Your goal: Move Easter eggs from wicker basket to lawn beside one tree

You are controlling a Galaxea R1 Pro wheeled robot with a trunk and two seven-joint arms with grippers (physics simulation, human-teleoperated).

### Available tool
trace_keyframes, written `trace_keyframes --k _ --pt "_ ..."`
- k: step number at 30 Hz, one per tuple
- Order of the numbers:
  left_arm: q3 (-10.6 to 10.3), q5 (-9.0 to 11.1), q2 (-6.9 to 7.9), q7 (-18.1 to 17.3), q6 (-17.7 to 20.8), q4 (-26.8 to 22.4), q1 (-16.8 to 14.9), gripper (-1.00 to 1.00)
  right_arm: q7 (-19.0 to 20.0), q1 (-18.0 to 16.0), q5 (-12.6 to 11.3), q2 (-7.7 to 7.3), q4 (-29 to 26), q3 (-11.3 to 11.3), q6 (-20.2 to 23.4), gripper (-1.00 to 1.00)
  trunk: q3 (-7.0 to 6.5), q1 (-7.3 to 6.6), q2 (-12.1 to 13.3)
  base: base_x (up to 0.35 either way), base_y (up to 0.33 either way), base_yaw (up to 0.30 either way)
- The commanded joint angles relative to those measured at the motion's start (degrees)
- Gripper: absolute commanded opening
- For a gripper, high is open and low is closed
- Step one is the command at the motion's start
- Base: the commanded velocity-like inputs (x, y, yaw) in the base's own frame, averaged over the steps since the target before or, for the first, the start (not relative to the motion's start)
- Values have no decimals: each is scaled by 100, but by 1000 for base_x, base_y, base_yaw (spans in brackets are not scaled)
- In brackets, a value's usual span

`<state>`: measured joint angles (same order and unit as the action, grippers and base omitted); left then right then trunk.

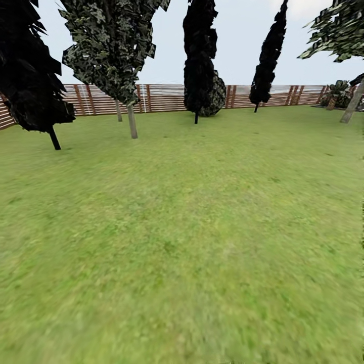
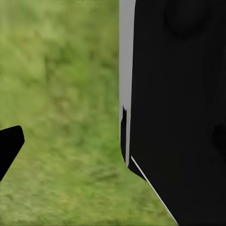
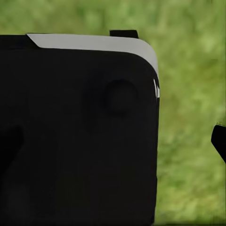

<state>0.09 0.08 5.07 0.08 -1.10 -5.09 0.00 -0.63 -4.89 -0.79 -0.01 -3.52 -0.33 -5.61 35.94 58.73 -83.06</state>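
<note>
The lawn spreads out ahead as short mottled green grass, all the way back to the fence. The Easter eggs and the wicker basket are out of view. In the left wrist view, one dark fingertip juts in over blurred grass beside a large black robot panel. The right wrist view likewise has a dark fingertip at the picture's edge, next to a black panel. Neither view lets me tell how the jaws stand.
A brown slat fence closes the garden at the back. Thin-trunked dark trees stand along it, another at the left. A leafy tree on a slim pale trunk stands left of centre. A leaning trunk shows at far right.
</note>
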Motion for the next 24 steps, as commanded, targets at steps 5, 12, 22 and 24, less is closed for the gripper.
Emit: trace_keyframes --k 5,12,22,24 --pt "6 1 3 1 -13 -5 0 100 -7 -4 -8 11 9 -5 -21 100 44 0 -2 0 0 -151" --pt "0 1 3 1 -13 -1 0 100 -7 -4 -8 -2 9 -11 -19 100 99 0 -2 0 0 -151" --pt "0 1 3 1 -12 -3 0 100 -7 -4 -17 -15 9 -11 -25 100 180 0 -2 0 0 -134" --pt "0 1 3 1 -11 -3 0 100 -7 -4 -17 -16 9 -11 -26 100 196 0 -2 0 0 -128"
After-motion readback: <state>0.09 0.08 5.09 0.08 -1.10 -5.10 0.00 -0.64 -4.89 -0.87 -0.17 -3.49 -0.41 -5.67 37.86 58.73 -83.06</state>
